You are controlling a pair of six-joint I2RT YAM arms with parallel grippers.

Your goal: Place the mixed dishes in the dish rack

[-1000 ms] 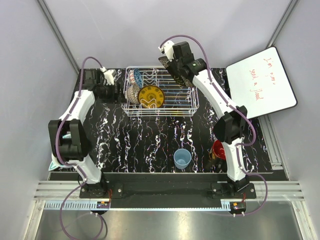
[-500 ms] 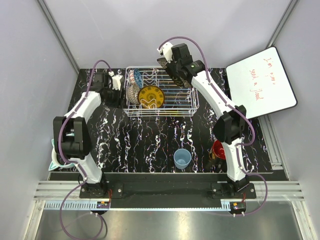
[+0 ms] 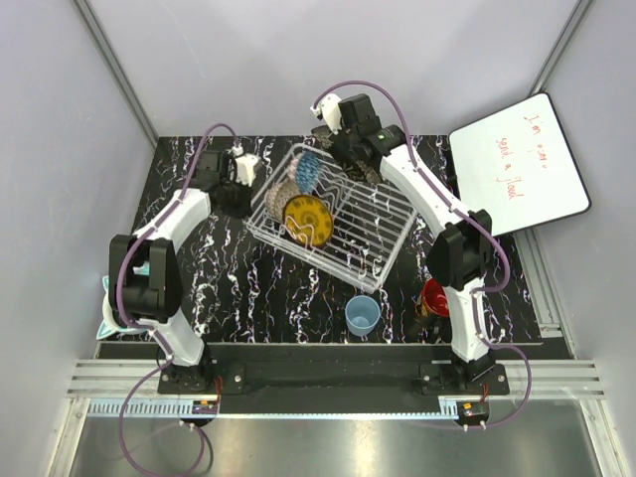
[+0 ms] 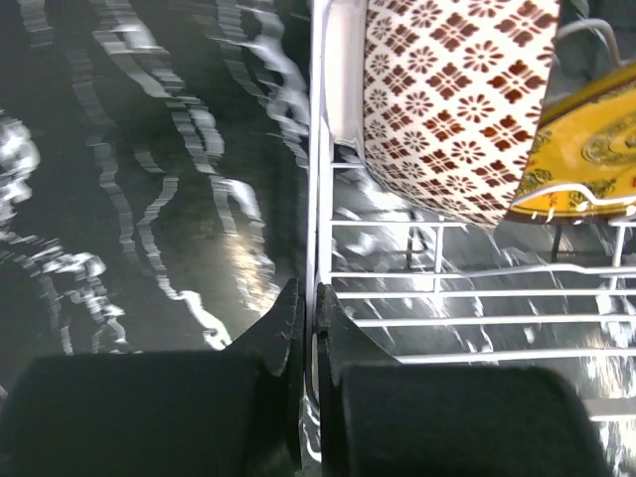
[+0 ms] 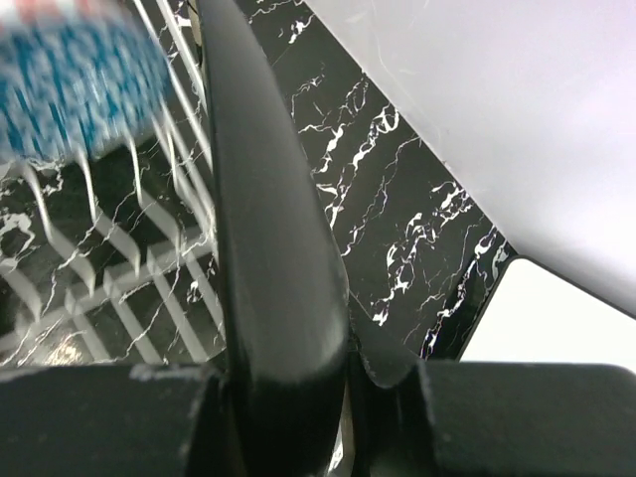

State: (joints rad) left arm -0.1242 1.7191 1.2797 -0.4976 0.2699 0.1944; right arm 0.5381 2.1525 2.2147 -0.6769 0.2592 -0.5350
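The white wire dish rack (image 3: pixel 393 238) lies skewed across the black marbled table, holding a yellow plate (image 3: pixel 305 216), a beige bowl (image 3: pixel 281 191) and a blue bowl (image 3: pixel 308 169). My left gripper (image 3: pixel 244 204) is at the rack's left corner. In the left wrist view this gripper (image 4: pixel 306 293) is shut on the rack's rim wire (image 4: pixel 316 199), with the beige bowl (image 4: pixel 457 99) and yellow plate (image 4: pixel 586 149) just beyond. My right gripper (image 3: pixel 348 149) hovers over the rack's far corner, shut on the dark square plate (image 5: pixel 278 248), held edge-on. A light blue cup (image 3: pixel 362 315) and a red mug (image 3: pixel 433 298) stand near the front.
A white board with red writing (image 3: pixel 520 162) leans at the right edge of the table. A teal object (image 3: pixel 107 316) lies on the table's left side by the left arm. Grey walls close in at the back and on both sides.
My left gripper has shut on the rack's rim. The rack has swung from square to diagonal, its right end now nearer the front. The right gripper with the plate has barely shifted.
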